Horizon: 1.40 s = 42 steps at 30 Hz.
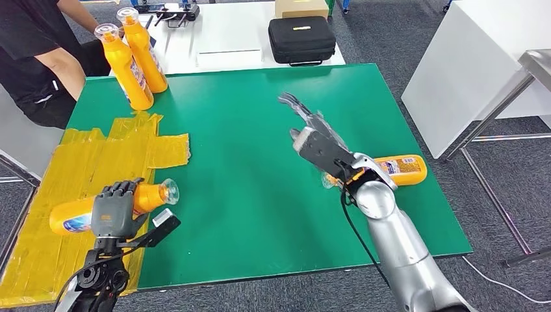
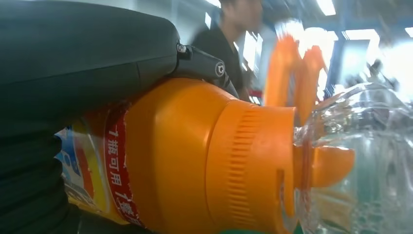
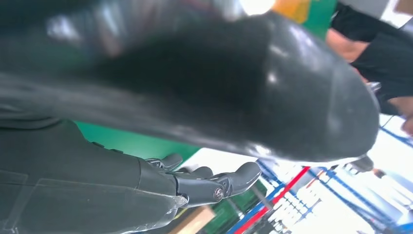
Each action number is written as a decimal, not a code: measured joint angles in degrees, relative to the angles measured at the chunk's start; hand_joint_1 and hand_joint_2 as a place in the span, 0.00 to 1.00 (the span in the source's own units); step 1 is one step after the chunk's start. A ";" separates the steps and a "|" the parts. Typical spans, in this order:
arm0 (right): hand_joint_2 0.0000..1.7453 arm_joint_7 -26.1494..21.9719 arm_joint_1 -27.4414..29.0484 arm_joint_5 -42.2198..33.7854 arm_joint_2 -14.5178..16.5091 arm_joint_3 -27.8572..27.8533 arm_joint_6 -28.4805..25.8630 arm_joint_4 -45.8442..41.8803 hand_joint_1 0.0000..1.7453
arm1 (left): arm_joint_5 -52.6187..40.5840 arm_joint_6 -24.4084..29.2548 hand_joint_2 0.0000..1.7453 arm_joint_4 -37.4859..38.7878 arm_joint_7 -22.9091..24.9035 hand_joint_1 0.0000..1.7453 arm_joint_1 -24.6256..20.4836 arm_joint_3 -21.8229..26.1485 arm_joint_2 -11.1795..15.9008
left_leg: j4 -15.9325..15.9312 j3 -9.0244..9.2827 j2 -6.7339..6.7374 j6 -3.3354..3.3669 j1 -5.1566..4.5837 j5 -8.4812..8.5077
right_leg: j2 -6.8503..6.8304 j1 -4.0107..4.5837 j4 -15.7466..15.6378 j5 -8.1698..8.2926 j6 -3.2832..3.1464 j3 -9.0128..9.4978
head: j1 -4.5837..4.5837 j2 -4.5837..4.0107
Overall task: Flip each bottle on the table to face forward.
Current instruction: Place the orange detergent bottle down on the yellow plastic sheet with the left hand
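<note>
Table [image 1: 260, 169] edge is the chief risk: the bottle [image 1: 404, 169] lying on its side by the right border, behind the right arm, could roll off if the arm brushes it. Right hand [image 1: 310, 130] hovers over the green top with fingers spread, holding nothing. Left hand [image 1: 115, 209] grips another lying bottle [image 1: 153, 195] over yellow tape [image 1: 84, 149]; turned quickly, its smooth body might slip.
</note>
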 joint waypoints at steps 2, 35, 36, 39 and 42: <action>0.00 -1.26 3.14 -0.55 -2.26 -1.26 -0.07 -2.35 0.00 | 3.16 -0.38 1.00 6.35 -3.23 0.46 -2.42 -2.10 1.63 | 0.00 -0.05 -0.01 0.00 0.00 0.00 | -0.01 0.00 0.00 0.00 0.00 -0.05 | -0.01 0.00; 1.00 -9.91 39.80 11.27 -33.52 -28.99 4.77 -14.15 0.00 | 58.00 -21.51 0.00 11.78 -14.36 0.00 -15.54 -19.98 15.09 | -0.05 0.63 0.08 0.01 -0.20 -0.33 | 0.17 -0.20 0.00 -0.14 0.12 0.59 | -0.07 0.00; 1.00 -10.60 40.47 12.16 -34.32 -31.77 5.83 -13.99 0.00 | 60.56 -20.44 0.00 6.74 -14.69 0.00 -11.90 -17.95 14.99 | -0.05 0.68 0.24 0.04 -0.26 -0.41 | 0.33 -0.27 0.00 -0.16 0.14 0.56 | -0.08 0.00; 1.00 -11.50 40.25 14.85 -35.45 -36.47 7.19 -13.05 0.00 | 62.32 -19.57 0.00 -7.47 -13.93 0.00 -1.74 -11.89 13.22 | -0.05 0.64 0.56 0.17 -0.31 -0.54 | 0.64 -0.35 -0.05 -0.19 0.18 0.42 | 0.00 0.00; 1.00 -10.92 39.24 16.56 -36.43 -37.45 6.43 -11.94 0.00 | 65.13 -21.04 0.00 -17.37 -14.37 0.00 4.11 -6.76 11.25 | -0.05 0.55 0.59 0.24 -0.37 -0.57 | 0.65 -0.39 -0.09 -0.19 0.19 0.39 | -0.03 0.00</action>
